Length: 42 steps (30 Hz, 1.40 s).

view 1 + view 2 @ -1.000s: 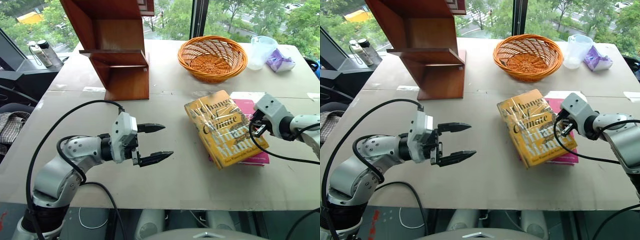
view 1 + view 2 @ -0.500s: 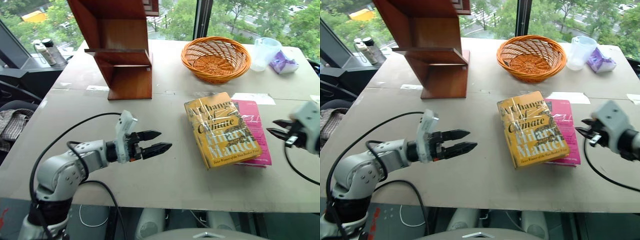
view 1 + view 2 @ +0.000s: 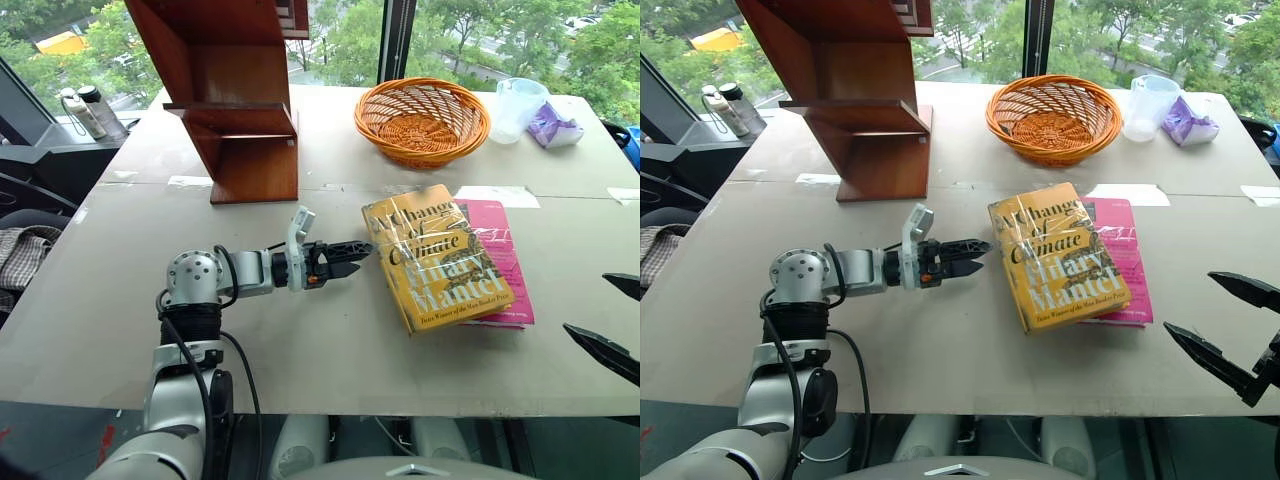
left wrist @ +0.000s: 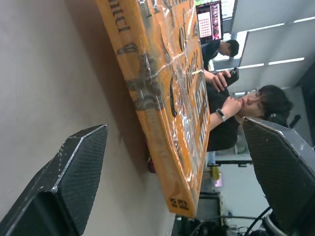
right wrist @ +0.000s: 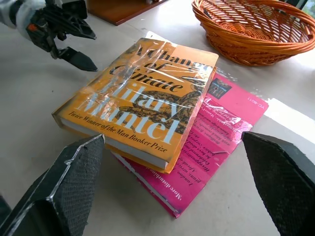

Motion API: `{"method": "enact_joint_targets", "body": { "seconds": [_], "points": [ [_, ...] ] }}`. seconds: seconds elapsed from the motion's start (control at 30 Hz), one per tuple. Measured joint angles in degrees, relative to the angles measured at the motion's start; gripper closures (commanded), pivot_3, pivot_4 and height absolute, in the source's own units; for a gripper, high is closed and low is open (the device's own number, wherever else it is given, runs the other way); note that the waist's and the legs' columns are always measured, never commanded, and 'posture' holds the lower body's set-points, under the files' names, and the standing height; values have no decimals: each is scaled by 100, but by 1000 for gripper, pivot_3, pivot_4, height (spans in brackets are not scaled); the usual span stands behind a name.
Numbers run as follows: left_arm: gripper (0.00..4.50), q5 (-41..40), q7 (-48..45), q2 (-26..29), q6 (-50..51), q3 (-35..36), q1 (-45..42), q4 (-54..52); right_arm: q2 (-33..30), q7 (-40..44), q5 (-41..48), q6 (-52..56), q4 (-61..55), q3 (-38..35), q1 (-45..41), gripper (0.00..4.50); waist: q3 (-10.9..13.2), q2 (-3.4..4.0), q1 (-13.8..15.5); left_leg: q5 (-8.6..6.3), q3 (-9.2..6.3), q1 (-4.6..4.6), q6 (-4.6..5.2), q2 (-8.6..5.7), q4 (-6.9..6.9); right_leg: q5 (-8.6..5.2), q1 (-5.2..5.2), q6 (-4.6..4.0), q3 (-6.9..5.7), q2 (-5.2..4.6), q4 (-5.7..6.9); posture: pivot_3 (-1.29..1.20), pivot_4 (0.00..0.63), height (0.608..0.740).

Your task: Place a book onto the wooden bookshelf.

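Left gripper lines up, jaws wide, at the spine of the glossy yellow-gold book.
The book lies atop a pink book, well short of the reddish-brown wooden bookshelf; the fingers should straddle the spine squarely before closing. Right gripper gapes nearby.

Left arm: silver-grey jointed housings w/ round screw-capped joint, black cables looped alongside. Left end effector: white wrist block, two black tapered fingers; right end effector fingers black, textured pads.
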Motion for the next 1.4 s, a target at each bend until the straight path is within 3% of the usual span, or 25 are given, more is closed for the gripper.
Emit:
{"method": "enact_joint_targets", "body": {
  "seconds": [0.2,0.3,0.5,0.53,0.6,0.8,1.0,1.1,1.17,1.27,1.4],
  "points": [
    [0,606,-80,-869,-372,-222,-252,365,28,-333,694,-89,-558,-230,487,79,0,-2,27,-1,1,-16,1,-2,-1,1,-10,-2,19,-15,-9,0,150,733],
    [0,925,-325,-1040,-596,-449,-301,476,-3,-449,979,-145,-699,-260,610,79,-1,-3,32,-3,2,-24,3,-3,-1,1,-18,-3,21,-18,-14,0,150,733],
    [2489,1401,-747,-1166,-1014,-434,-580,973,-496,-742,1639,-274,-784,-199,482,0,-1,-3,3,-4,1,-26,5,-1,-1,1,-22,-3,19,-23,-14,0,150,733],
    [3069,1470,-852,-1168,-1041,-427,-593,1017,-585,-824,1737,-293,-781,-151,406,0,0,-3,1,-4,1,-29,5,-1,-1,1,-24,-3,18,-22,-15,0,150,733],
    [3730,1532,-948,-1165,-1056,-379,-643,1090,-703,-930,1822,-313,-779,-55,299,0,0,-4,5,-3,0,-38,6,-1,-1,1,-30,-3,17,-19,-16,0,150,733],
    [3742,1692,-1260,-814,-1155,-202,-685,955,-784,-1104,1686,-416,-610,560,-120,0,1,-5,-11,-3,0,-68,7,-2,1,2,-59,-3,18,-7,-15,0,150,733],
    [3742,1717,-1532,-16,-1175,-121,-619,-327,-809,-1343,1505,-617,-123,1297,-1085,0,5,-12,-5,-2,1,-77,7,-3,3,3,-67,-3,20,-9,-15,0,150,733],
    [3742,2236,-2016,615,-1954,-639,-589,-1507,-801,-1424,1465,-771,396,1685,-1914,0,6,-11,1,-2,5,-74,6,-6,4,3,-66,-4,25,-12,-15,0,150,733],
    [3742,2923,-2615,1342,-2922,-1155,-720,-2277,-799,-1440,1465,-861,814,1974,-2525,0,8,-9,3,-1,7,-74,5,-6,2,4,-67,-8,25,-11,-15,0,150,733],
    [3742,3607,-3038,1759,-3857,-1543,-992,-2570,-799,-1394,1432,-901,1127,2194,-2886,0,5,-4,58,-2,9,-76,5,-7,-1,4,-66,-9,23,-13,-21,0,150,733],
    [3742,5381,-3504,2388,-6056,-2325,-1839,-2408,-803,-1122,1082,-1086,1780,2527,-3444,0,14,-11,114,-4,21,-83,12,-7,2,7,-70,-11,19,-7,-31,0,150,733]
  ]
}}
